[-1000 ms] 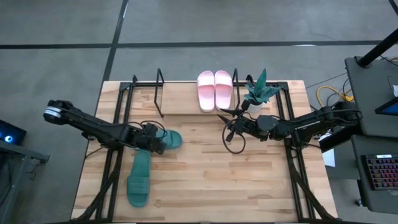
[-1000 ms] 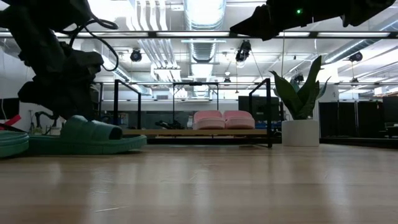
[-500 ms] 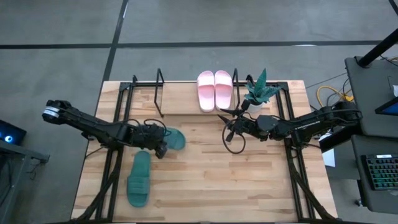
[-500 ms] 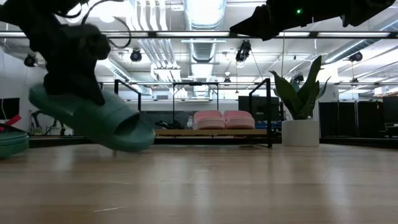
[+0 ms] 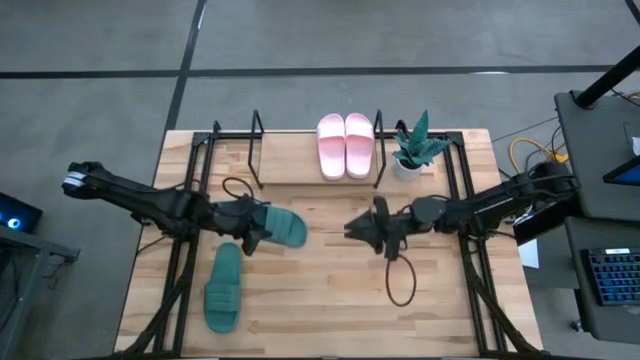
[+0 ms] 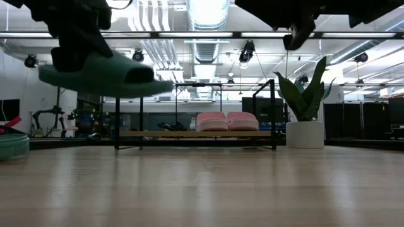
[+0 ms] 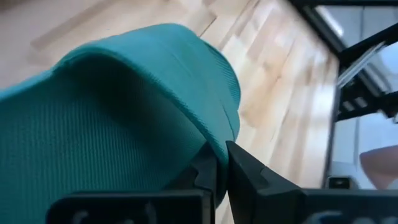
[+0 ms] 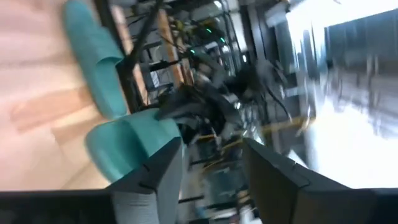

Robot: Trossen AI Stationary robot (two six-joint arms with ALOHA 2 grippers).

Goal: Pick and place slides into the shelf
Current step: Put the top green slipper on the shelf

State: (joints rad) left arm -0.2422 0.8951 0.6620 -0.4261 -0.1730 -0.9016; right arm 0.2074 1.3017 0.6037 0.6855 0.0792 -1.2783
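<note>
One dark green slide [image 5: 285, 228] [image 6: 104, 74] hangs above the table's left half, with my left gripper [image 5: 256, 232] [image 7: 221, 163] shut on it. The other green slide [image 5: 223, 288] lies flat on its sole near the front left. The pink pair [image 5: 345, 145] [image 6: 227, 121] rests side by side on the right part of the shelf [image 5: 290, 168] at the far edge. My right gripper [image 5: 352, 228] [image 8: 211, 171] stands open over the table's middle, pointing level toward the held slide, with nothing between its fingers. My left gripper pinches the rear edge of the green slide's strap between its two fingers, at the strap's side. The fingers come slanting down from the table's left. The slide is lifted clear of the table and about level, its open toe [image 6: 136, 74] pointing toward the table's right.
A potted plant [image 5: 412, 150] [image 6: 306, 120] stands just right of the shelf's right loop end. A black cable loop [image 5: 398, 280] hangs under my right arm. Black arm frames run along both table sides. Bare wood shows on the shelf left of the pink pair.
My left gripper has risen with the green slide: it lay flat on the table, tipped toe-down as it came off, and now hangs about level, clear of the wood. My right gripper has rolled and swung toward the near edge, now pointing at the held slide.
</note>
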